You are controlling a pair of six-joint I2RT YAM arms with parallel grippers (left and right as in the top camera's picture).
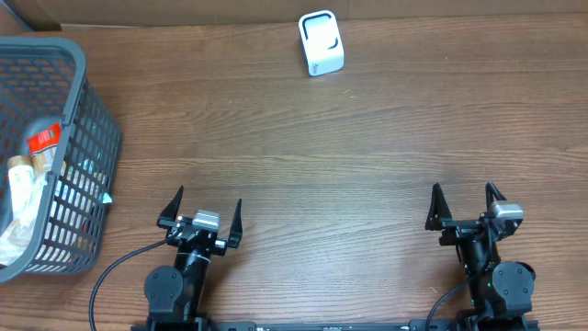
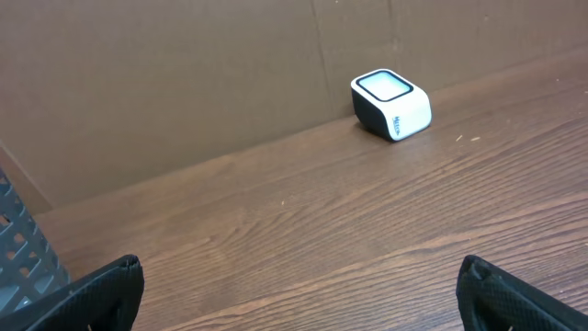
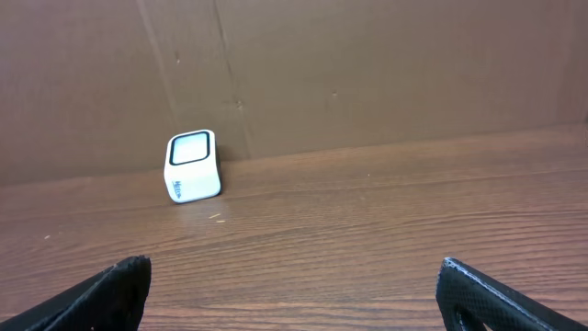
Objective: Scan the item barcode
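Note:
A small white barcode scanner [image 1: 321, 42] with a dark window stands at the far edge of the wooden table; it also shows in the left wrist view as the scanner [image 2: 391, 104] and in the right wrist view as the scanner [image 3: 192, 165]. Packaged items [image 1: 28, 179] lie in a grey basket [image 1: 87, 161] at the left; no barcode can be made out. My left gripper [image 1: 205, 207] is open near the front edge, nothing between its fingers. My right gripper [image 1: 465, 198] is open at the front right, also empty. Both are far from the scanner.
A brown cardboard wall [image 2: 184, 83] runs along the back of the table behind the scanner. A corner of the grey basket [image 2: 23, 248] shows at the left of the left wrist view. Bare wood lies between the grippers and the scanner.

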